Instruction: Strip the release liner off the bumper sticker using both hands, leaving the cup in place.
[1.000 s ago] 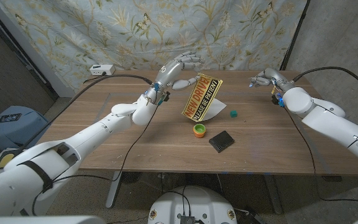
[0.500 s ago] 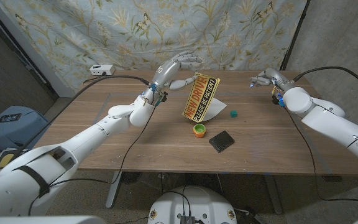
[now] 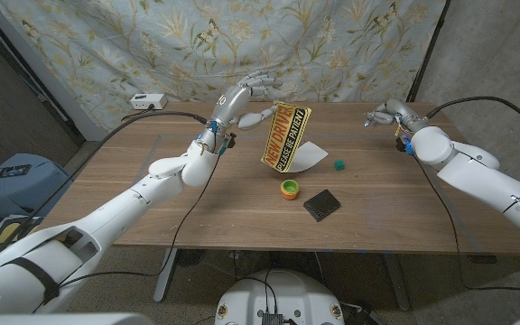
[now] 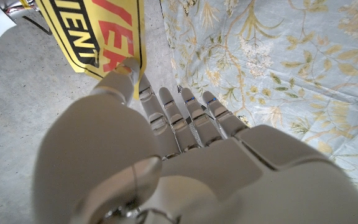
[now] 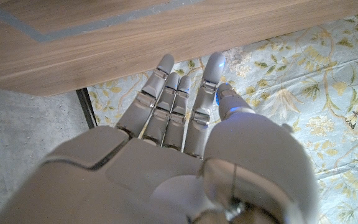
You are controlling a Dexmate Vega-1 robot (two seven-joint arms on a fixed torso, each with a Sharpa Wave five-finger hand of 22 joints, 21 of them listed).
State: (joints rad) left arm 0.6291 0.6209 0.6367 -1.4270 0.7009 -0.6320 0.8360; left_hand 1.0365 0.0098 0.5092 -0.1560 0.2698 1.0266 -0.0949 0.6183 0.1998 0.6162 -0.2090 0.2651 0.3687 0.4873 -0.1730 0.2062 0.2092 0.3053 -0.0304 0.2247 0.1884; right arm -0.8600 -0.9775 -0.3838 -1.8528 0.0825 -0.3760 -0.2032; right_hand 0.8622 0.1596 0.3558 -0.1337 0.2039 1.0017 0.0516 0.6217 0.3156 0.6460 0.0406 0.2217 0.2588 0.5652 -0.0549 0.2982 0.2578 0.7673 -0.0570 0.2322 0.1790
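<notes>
Above the table's (image 3: 152, 194) far middle, the left hand (image 3: 246, 97) now stands higher and farther toward the robot's left than in the earlier head pictures, and the sticker (image 3: 283, 137) has gone up with it. The sticker's top edge sits nearer the curtain (image 3: 106, 45) than before and its white liner (image 3: 310, 157) tail has lifted a little over the wood. The right hand (image 3: 386, 114), cup (image 3: 289, 189), black pad (image 3: 321, 205) and green piece (image 3: 339, 164) are unchanged.

Left hand: thumb tip pressed to the sticker's yellow face near one edge, seen in the left wrist view (image 4: 120, 78); the other fingers lie straight and close together clear of the sheet. The thumb alone thus holds the sticker (image 4: 98, 34), which hangs tilted, lettering facing the robot. The left arm reaches out from the near left corner, wrist raised clear of the table.

Right hand: over the far right edge of the table, fingers nearly straight, side by side with narrow gaps, thumb alongside, nothing in them, as the right wrist view (image 5: 179, 102) shows. It is well apart from the sticker.

Cup: orange, upright on the table, just below the hanging sticker, near the black pad.
</notes>
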